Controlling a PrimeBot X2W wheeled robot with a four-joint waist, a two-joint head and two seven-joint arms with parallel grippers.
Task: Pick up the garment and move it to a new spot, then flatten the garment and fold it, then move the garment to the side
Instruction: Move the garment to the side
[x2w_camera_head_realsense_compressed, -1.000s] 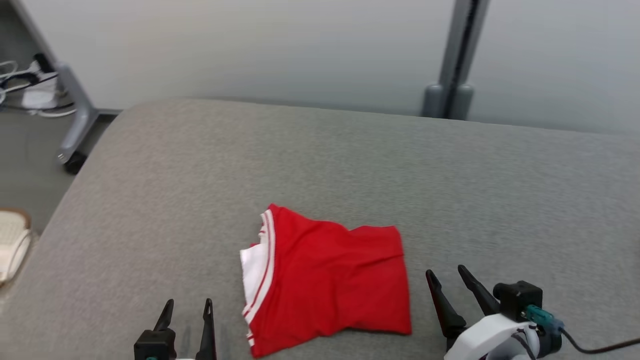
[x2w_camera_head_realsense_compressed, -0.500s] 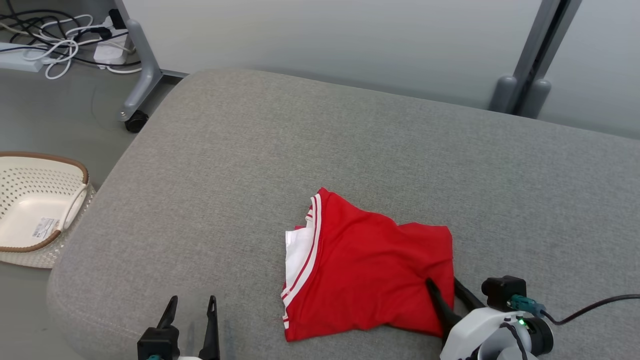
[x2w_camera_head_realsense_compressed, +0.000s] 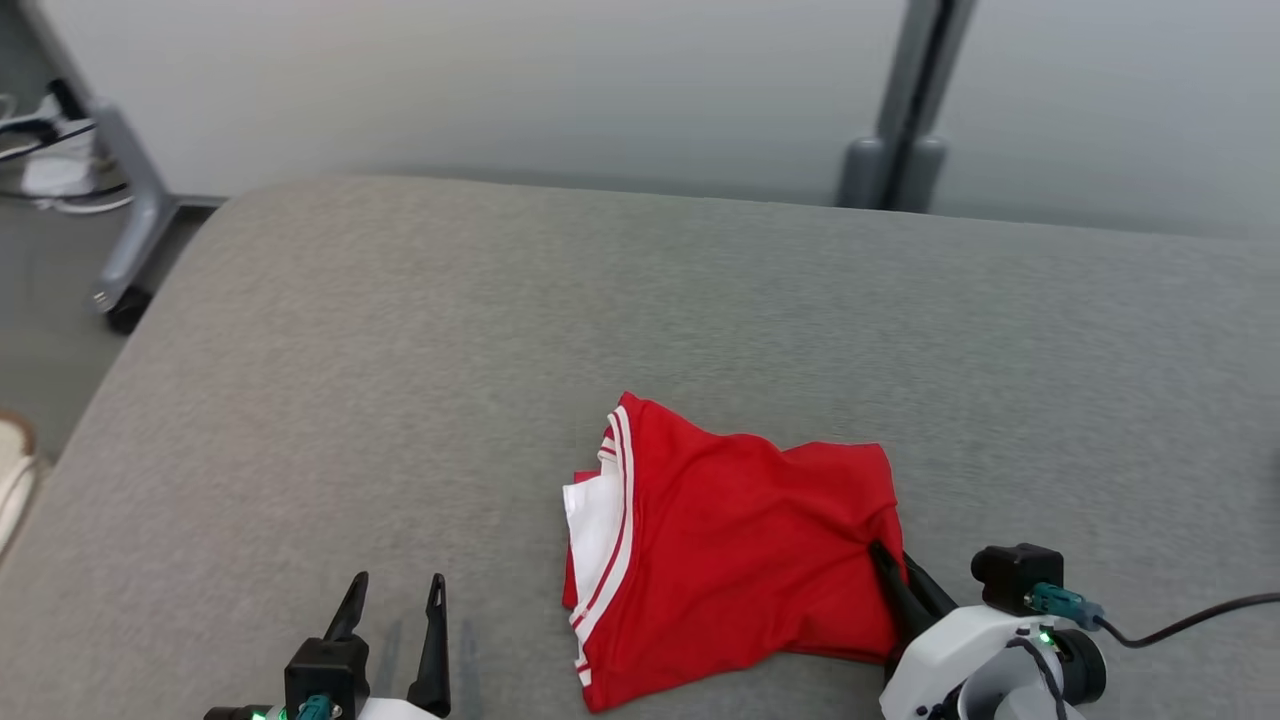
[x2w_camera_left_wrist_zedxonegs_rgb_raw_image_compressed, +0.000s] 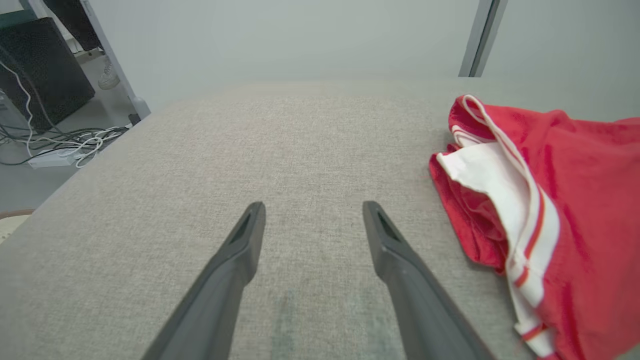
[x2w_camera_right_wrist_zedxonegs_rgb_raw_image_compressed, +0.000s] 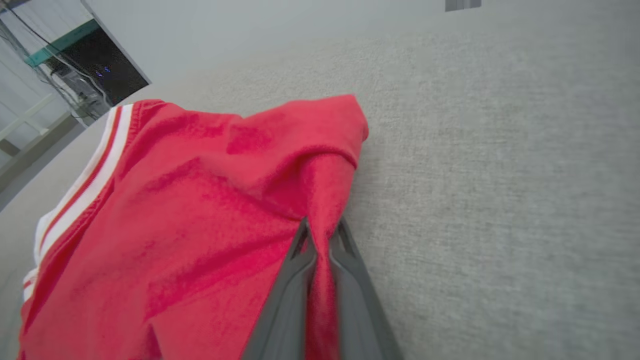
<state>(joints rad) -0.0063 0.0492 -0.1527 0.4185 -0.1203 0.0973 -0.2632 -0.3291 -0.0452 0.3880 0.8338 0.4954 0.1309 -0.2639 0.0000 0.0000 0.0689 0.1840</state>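
Red garment lies lower centre on grey cushion, compactly folded. Right gripper: fingers pinched tight on fabric at its right edge. Left gripper: fingers wide, empty, lower left. Judgement: folding looks done; the move aside remains.

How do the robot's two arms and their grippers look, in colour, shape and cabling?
The left gripper and the right gripper each have two long, dark, tapering fingers ending in points. The right wrist is a rounded white shell carrying a black block with a teal connector, a black cable and a small green light. The left wrist bears a similar black housing.
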